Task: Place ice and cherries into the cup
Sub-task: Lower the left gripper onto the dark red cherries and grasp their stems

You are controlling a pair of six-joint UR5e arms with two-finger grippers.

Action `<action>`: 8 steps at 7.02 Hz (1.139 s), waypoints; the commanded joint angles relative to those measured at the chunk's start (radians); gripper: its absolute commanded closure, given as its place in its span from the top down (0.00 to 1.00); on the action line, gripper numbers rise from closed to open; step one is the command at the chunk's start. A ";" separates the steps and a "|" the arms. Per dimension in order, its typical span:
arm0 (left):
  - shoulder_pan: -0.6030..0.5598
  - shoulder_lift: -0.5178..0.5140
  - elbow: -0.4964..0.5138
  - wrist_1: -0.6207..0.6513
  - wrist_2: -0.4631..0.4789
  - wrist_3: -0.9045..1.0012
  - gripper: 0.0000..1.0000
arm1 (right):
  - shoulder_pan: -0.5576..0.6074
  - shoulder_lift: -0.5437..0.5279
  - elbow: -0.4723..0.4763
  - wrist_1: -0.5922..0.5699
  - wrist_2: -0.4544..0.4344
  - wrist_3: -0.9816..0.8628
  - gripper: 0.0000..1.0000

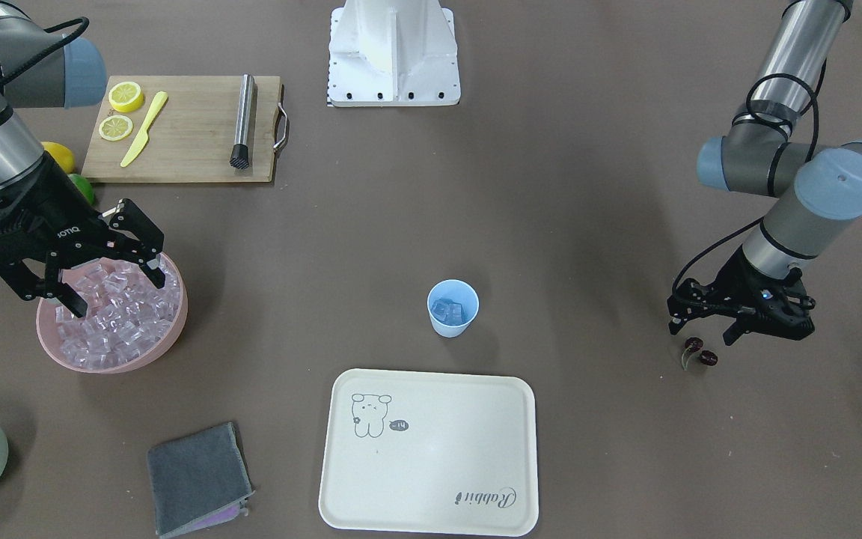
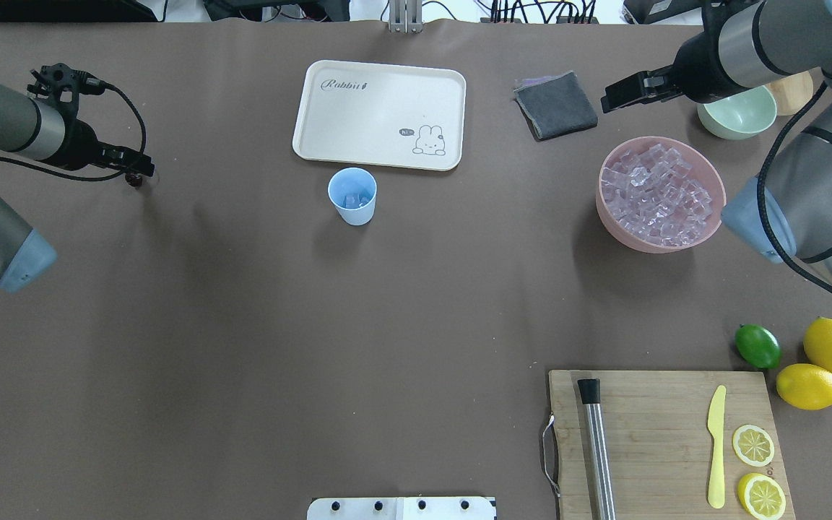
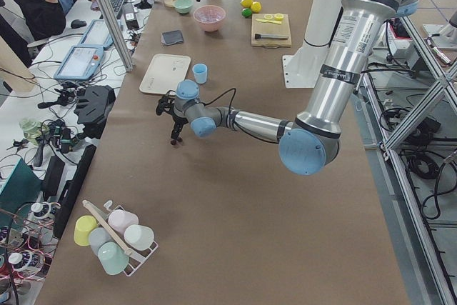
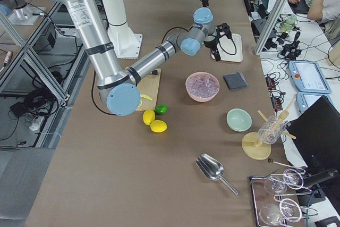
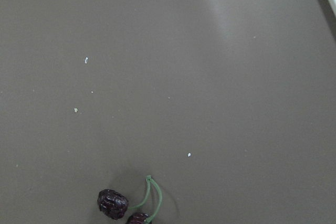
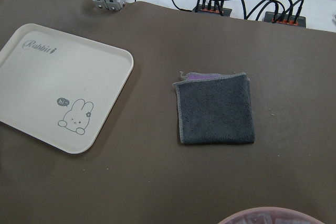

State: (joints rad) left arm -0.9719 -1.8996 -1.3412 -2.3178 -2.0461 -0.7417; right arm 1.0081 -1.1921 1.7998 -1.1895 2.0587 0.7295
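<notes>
The cherries (image 1: 700,352) lie on the bench (image 1: 588,224) just under the left end effector (image 1: 702,331), whose jaws stand apart and empty, so picking them up looks like the step in hand. That calls for dropping down and closing on small fruit or thin stems. The cup (image 1: 453,308), well apart, holds some ice (image 1: 447,310), though how many cubes is unclear. Farther off, the right end effector (image 1: 117,293) hangs spread over the bowl (image 1: 165,350). The left wrist view cuts the cherries off.

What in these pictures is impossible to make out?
Ice in the cup: front-facing and overhead views, cubes too small and glassy to count.
Cherries: left wrist view, bottom edge cuts one off; overhead view, the left pincer mostly covers them.
Pink bowl: right wrist view, only its rim shows at the bottom edge.
</notes>
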 commanded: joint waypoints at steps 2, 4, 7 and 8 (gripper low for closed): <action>0.007 -0.004 0.037 0.006 0.003 -0.002 0.85 | -0.003 -0.029 0.003 0.008 -0.031 -0.001 1.00; 0.024 -0.027 0.060 0.006 0.004 -0.002 0.81 | -0.002 -0.044 0.009 0.011 -0.029 -0.001 1.00; 0.025 -0.030 0.071 0.017 0.004 -0.001 0.69 | -0.003 -0.050 0.009 0.011 -0.032 -0.001 1.00; 0.025 -0.033 0.071 0.034 0.004 -0.001 0.59 | -0.005 -0.050 0.007 0.011 -0.032 -0.001 1.00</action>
State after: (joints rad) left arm -0.9467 -1.9300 -1.2712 -2.2999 -2.0417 -0.7426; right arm 1.0043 -1.2416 1.8084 -1.1781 2.0271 0.7286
